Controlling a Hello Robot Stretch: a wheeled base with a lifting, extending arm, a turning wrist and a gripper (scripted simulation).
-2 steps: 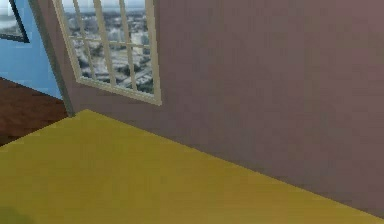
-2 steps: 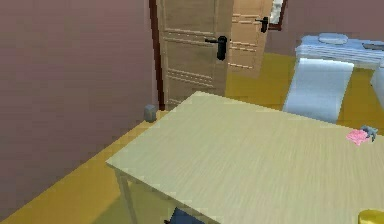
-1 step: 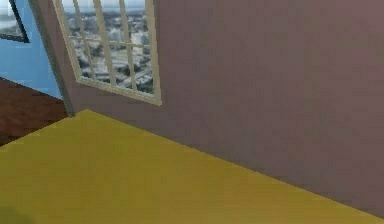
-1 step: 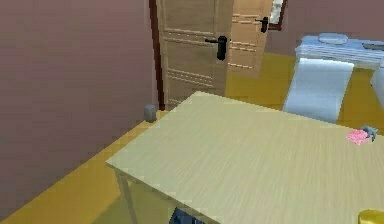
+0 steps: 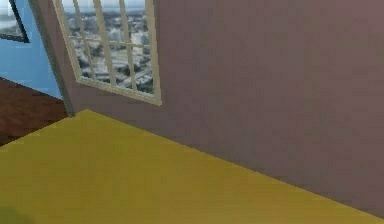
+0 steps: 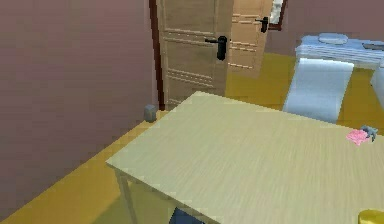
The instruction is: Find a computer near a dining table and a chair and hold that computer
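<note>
Search step, I judge: a wooden counter (image 6: 250, 150) stands with a white chair (image 6: 318, 85) beside it, but where the computer lies, and the fingers' state, I cannot tell. Next, scan the counter's far end.

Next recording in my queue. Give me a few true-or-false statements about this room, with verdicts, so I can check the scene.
1. A window is set in the mauve wall. True.
2. The ground below that wall is blue. False: the floor is yellow.
3. A white chair stands at the far side of the light wooden table. True.
4. The wooden door has a white grip. False: its handle is black.
5. An open laptop sits at the table's middle. False: what lies on the table is a small pink thing, near the arm side view's right edge.
</note>
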